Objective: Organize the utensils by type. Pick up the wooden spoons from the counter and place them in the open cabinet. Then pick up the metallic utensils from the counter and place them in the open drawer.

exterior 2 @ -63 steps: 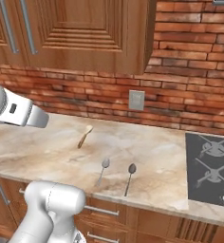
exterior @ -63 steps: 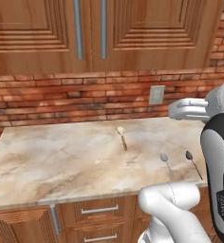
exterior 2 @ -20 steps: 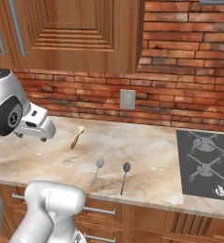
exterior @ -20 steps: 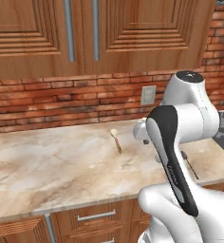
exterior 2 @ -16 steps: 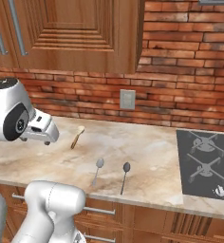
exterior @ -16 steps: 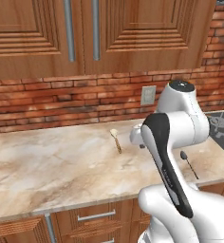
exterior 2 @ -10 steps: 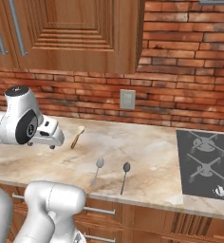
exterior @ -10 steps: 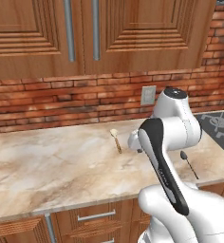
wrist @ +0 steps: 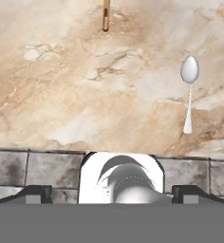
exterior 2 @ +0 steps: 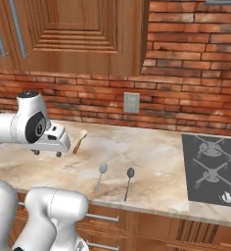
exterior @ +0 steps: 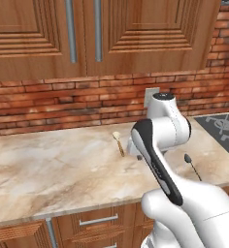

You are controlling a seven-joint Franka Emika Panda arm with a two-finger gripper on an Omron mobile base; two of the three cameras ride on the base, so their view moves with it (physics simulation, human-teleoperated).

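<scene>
A wooden spoon [exterior 2: 79,141] with a brown handle lies on the beige counter [exterior 2: 151,162] near the brick wall; it is also the wooden spoon [exterior: 119,143] just left of my arm. My gripper [exterior 2: 47,153] hangs low over the counter just on the near side of it, pointing down, open and holding nothing. In the hand view my gripper [wrist: 114,193] has its tips far apart, and the wooden spoon's handle end [wrist: 106,18] sits at the top edge. Two metal spoons [exterior 2: 101,174] [exterior 2: 129,179] lie toward the counter's front edge; one metal spoon [wrist: 189,90] lies right of the hand. The open cabinet and open drawer are out of view.
A dark stovetop [exterior 2: 213,169] is set into the counter at the right. Closed wooden wall cabinets [exterior: 102,34] hang above the brick backsplash with a wall outlet [exterior 2: 131,103]. Drawer fronts with steel handles [exterior: 94,222] run under the counter.
My arm has folded down over the last second; the hand dropped toward the counter and drew closer to the wooden spoon. The spoons have not moved, and the jaws stayed open.
</scene>
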